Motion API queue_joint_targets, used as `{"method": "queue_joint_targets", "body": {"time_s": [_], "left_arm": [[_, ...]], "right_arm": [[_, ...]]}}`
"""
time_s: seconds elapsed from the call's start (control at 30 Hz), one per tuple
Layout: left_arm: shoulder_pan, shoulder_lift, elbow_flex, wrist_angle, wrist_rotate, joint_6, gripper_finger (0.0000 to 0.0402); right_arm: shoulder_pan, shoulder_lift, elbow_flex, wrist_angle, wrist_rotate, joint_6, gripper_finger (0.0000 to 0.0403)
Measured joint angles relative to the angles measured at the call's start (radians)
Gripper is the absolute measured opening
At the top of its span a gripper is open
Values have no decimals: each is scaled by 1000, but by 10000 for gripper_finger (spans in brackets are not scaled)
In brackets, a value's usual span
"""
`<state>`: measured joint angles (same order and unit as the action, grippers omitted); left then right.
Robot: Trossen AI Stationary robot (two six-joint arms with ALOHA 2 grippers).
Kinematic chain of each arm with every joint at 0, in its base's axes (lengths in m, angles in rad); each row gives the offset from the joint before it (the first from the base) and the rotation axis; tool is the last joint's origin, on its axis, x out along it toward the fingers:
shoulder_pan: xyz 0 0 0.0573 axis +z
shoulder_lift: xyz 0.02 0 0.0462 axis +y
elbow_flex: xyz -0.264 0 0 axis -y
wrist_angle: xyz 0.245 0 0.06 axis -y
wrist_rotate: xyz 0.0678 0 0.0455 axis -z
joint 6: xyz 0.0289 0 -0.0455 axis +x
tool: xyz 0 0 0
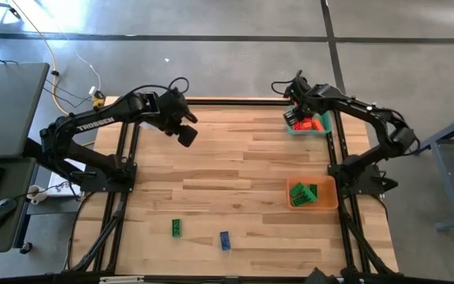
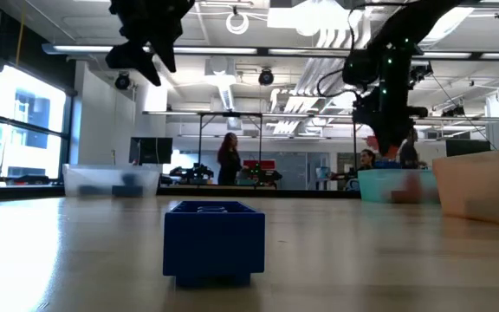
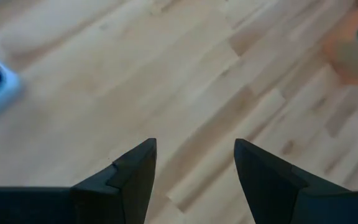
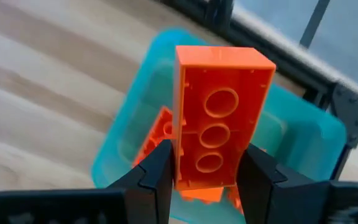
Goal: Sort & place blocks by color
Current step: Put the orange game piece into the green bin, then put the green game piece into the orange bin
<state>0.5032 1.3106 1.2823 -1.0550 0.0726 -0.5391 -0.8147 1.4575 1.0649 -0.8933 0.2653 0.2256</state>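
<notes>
Blocks of studded plastic are seen from above sorted in part: red ones in the teal square bin [image 1: 309, 125], green ones in the orange square bin [image 1: 313, 193], while a green block [image 1: 177, 228] and a blue block [image 1: 225, 241] are left loose near the table's front edge. At table height only the blue block [image 2: 213, 242] is shown close. In the left wrist view, the left gripper [image 3: 194, 165] is seen released above bare wood. In the right wrist view (the only one showing it), the right gripper [image 4: 204, 171] is clenched on a red-orange rectangular brick [image 4: 219, 121] above the teal bin [image 4: 303, 134]; released off-centre, it could strike the rim and bounce out.
</notes>
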Motion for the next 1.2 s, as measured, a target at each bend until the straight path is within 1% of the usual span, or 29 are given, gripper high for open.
{"method": "queue_joint_targets", "body": {"time_s": [0.1,0.37,0.53,0.6,0.73,0.8,0.87,1.07,1.2], "left_arm": [[-39,0,0,0,10,-72,202],[-152,0,0,0,11,-228,202],[-233,0,0,-7,7,-337,202],[-263,0,0,-12,6,-385,202],[-319,0,0,-48,-24,-477,202],[-344,0,0,-77,-50,-531,202],[-368,0,0,-104,-66,-581,202],[-435,0,0,-159,-80,-724,202],[-486,0,0,-161,-102,-825,202]], "right_arm": [[-24,36,0,-25,-39,-30,112],[-43,113,0,-30,-38,-112,112],[-43,134,0,-31,-37,-155,115],[-43,134,0,-29,-28,-164,139],[-43,134,0,-22,22,-190,205],[-43,134,0,-17,33,-201,224],[-43,134,0,-15,34,-204,232],[-43,134,0,-9,32,-211,236],[-43,134,0,-4,32,-260,237]]}}
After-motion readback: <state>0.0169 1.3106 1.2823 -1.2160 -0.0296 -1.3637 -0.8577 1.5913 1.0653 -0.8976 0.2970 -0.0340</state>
